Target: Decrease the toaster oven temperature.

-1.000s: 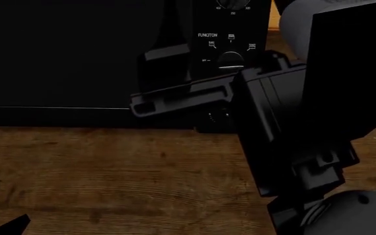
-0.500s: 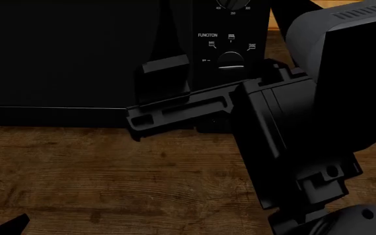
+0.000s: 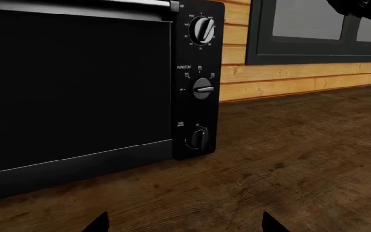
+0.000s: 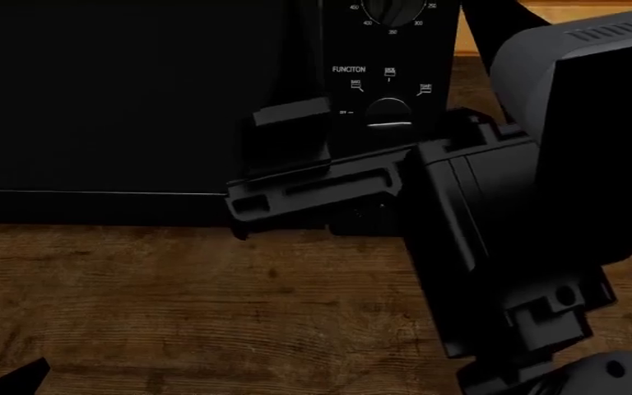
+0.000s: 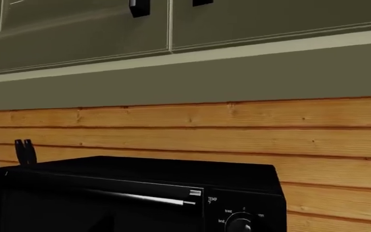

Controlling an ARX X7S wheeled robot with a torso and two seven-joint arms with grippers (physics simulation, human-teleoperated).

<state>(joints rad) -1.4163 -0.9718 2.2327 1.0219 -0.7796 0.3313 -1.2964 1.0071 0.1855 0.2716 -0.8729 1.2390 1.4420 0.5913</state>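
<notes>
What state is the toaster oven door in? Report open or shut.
Shut. In the left wrist view the toaster oven has its dark glass door flat and flush beside the knob panel, with no gap showing.

Dim, sharp renders; toaster oven [image 4: 129,107] near-black, faint sheen on its knob [image 4: 388,113]; wood wall [image 5: 237,130] behind it evenly lit.
</notes>
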